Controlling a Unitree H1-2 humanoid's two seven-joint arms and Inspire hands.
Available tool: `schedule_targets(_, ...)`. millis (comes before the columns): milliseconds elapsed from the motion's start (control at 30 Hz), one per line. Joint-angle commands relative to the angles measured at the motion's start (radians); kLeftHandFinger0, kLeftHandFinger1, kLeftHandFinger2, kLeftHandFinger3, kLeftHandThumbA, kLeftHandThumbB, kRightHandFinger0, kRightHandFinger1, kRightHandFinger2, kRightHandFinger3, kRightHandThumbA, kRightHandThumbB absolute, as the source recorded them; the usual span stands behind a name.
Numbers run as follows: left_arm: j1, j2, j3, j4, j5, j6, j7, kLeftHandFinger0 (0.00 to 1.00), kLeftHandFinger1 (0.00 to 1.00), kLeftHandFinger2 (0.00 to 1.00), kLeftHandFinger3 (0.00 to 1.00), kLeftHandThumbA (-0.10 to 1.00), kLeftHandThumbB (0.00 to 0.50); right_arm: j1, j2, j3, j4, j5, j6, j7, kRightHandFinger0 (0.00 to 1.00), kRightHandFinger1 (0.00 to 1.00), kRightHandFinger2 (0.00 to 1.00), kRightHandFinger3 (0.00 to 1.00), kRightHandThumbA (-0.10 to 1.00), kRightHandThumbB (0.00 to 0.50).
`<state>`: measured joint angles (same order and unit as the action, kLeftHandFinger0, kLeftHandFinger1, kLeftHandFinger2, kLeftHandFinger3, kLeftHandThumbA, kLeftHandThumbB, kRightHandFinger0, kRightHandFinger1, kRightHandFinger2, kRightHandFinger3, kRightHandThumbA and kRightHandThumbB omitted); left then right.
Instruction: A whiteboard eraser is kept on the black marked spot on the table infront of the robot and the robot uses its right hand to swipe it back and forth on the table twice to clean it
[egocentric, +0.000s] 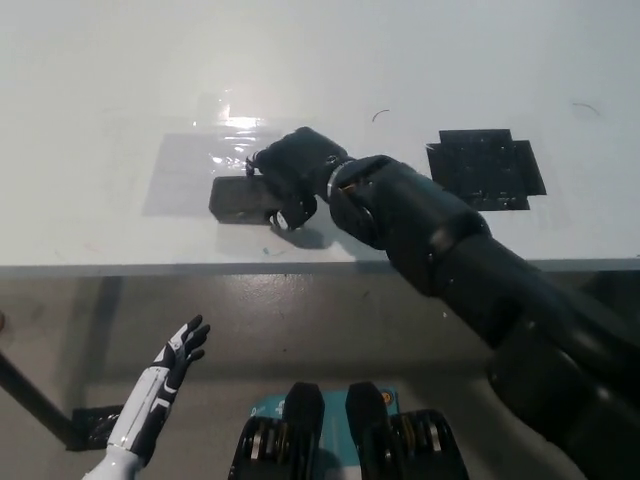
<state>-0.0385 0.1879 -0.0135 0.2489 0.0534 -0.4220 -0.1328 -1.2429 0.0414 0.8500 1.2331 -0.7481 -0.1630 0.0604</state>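
- Right hand (293, 180) is clamped around the eraser (238, 198), pressing it to the bench (90, 90).
- Eraser sits at the hand's left, long axis across the picture, on the taped patch (180, 170).
- The black marked spot (485, 168) lies well apart, rightward — the return swipe heads there.
- Left hand (180, 348) hangs low, fingers spread, empty.

the right hand (295, 178) covers the eraser (238, 198) at its right end, so the grip itself is hidden. the black arm runs off the bottom-right edge.
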Motion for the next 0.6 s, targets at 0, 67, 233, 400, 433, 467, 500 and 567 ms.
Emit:
schedule_targets(0, -0.017, 0.011, 0.011, -0.028, -0.011, -0.048, 0.016, 1.00, 1.00, 1.00, 1.00, 1.00, 0.368, -0.053, -0.062, 0.022, 0.015, -0.063, 0.022, 0.008, 0.03, 0.08, 0.20, 0.40, -0.04, 0.236)
schedule_targets(67, -0.016, 0.010, 0.012, -0.028, -0.015, -0.048, 0.012, 1.00, 1.00, 1.00, 1.00, 1.00, 0.377, -0.036, -0.103, 0.025, 0.019, -0.070, 0.024, 0.002, 0.05, 0.10, 0.20, 0.41, -0.04, 0.224)
schedule_targets(233, -0.017, 0.010, 0.015, -0.029, -0.006, -0.048, 0.017, 1.00, 1.00, 1.00, 1.00, 1.00, 0.379, 0.002, -0.227, 0.040, 0.010, -0.096, 0.036, 0.020, 0.15, 0.21, 0.34, 0.50, 0.10, 0.205)
schedule_targets(400, -0.020, 0.004, 0.015, -0.024, 0.000, -0.048, 0.020, 1.00, 1.00, 1.00, 1.00, 1.00, 0.390, 0.046, -0.339, 0.031, -0.009, -0.091, 0.023, 0.024, 0.00, 0.00, 0.14, 0.34, 0.05, 0.285)
schedule_targets(433, -0.019, 0.005, 0.015, -0.025, 0.003, -0.048, 0.022, 1.00, 1.00, 1.00, 1.00, 1.00, 0.390, 0.059, -0.371, 0.029, -0.028, -0.092, 0.024, 0.040, 0.00, 0.00, 0.15, 0.36, 0.03, 0.264)
schedule_targets(467, -0.018, 0.005, 0.016, -0.026, 0.002, -0.048, 0.022, 1.00, 1.00, 1.00, 1.00, 1.00, 0.384, 0.075, -0.405, 0.026, -0.057, -0.093, 0.024, 0.054, 0.00, 0.01, 0.16, 0.36, 0.03, 0.247)
schedule_targets(500, -0.017, 0.004, 0.016, -0.027, -0.001, -0.048, 0.021, 1.00, 1.00, 1.00, 1.00, 1.00, 0.385, 0.082, -0.421, 0.027, -0.064, -0.097, 0.024, 0.057, 0.02, 0.06, 0.21, 0.43, 0.07, 0.238)
schedule_targets(567, -0.019, 0.004, 0.018, -0.025, -0.003, -0.048, 0.020, 1.00, 1.00, 1.00, 1.00, 1.00, 0.396, 0.111, -0.490, 0.027, -0.091, -0.101, 0.003, 0.061, 0.05, 0.12, 0.25, 0.43, 0.06, 0.231)
